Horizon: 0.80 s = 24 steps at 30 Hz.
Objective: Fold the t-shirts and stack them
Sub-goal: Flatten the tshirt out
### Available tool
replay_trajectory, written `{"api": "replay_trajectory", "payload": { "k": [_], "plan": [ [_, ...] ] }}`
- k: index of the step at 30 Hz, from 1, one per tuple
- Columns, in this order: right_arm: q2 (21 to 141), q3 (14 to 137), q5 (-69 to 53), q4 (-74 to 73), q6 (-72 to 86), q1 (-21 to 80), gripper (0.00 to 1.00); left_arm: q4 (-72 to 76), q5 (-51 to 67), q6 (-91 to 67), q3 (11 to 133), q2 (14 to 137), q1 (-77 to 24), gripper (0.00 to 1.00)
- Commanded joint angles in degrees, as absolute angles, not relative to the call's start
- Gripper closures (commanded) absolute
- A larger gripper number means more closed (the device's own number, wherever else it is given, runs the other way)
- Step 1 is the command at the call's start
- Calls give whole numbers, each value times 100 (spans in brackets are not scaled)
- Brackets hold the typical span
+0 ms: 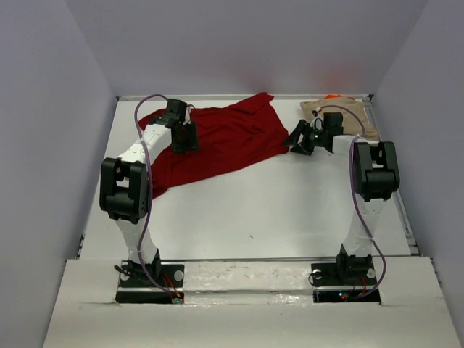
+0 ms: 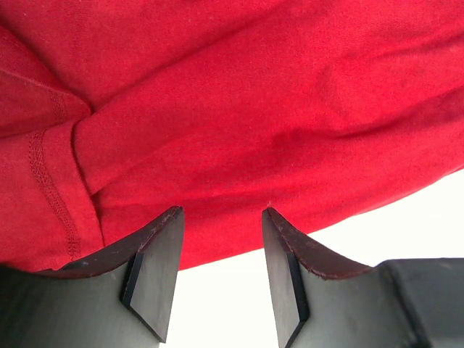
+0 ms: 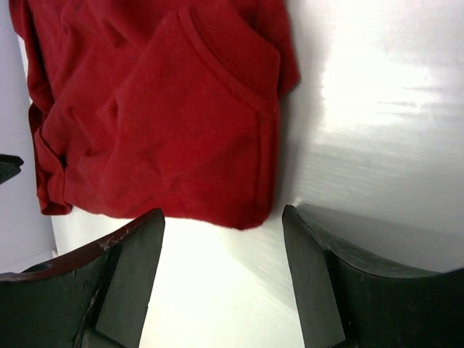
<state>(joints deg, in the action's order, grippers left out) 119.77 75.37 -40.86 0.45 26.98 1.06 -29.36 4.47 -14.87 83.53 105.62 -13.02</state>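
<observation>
The left pincer (image 2: 221, 217) is seen with its dark fingers spread and nothing caught between them. The dark red t-shirt (image 2: 239, 109) is rumpled just beyond its tips. The right pincer (image 3: 222, 217) is also spread, at that shirt's right edge on the white counter (image 1: 275, 210). A tan t-shirt (image 1: 355, 119) is bunched in the far right corner, with orange fabric (image 1: 333, 96) behind it.

Top cam high at near edge, looking down on bench (image 1: 254, 210); wrist cams close-up, all three share red shirt (image 1: 225, 138).
</observation>
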Motion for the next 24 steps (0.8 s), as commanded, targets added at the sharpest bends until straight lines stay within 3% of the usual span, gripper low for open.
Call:
{"api": "replay_trajectory", "payload": {
  "k": [1, 6, 14, 20, 23, 24],
  "plan": [
    [12216, 8085, -3885, 18, 2505, 132, 28, -2962, 510, -1406, 8534, 10327, -1257, 43],
    [12515, 8349, -4078, 18, 2549, 132, 29, -2900, 545, -1415, 8438, 10274, -1257, 43],
    [12577, 8376, -4219, 79, 2733, 352, 38, -2944, 519, -1397, 8490, 10187, -1257, 43],
    [12419, 8297, -4088, 53, 2751, 720, 60, -2953, 492, -1380, 8455, 10116, -1248, 43],
    [12261, 8191, -3816, -139, 2629, 896, 82, -2918, 483, -1380, 8394, 10099, -1257, 43],
    [12209, 8191, -3675, -254, 2567, 992, 96, -2918, 483, -1380, 8376, 10090, -1257, 43]
  ]
}}
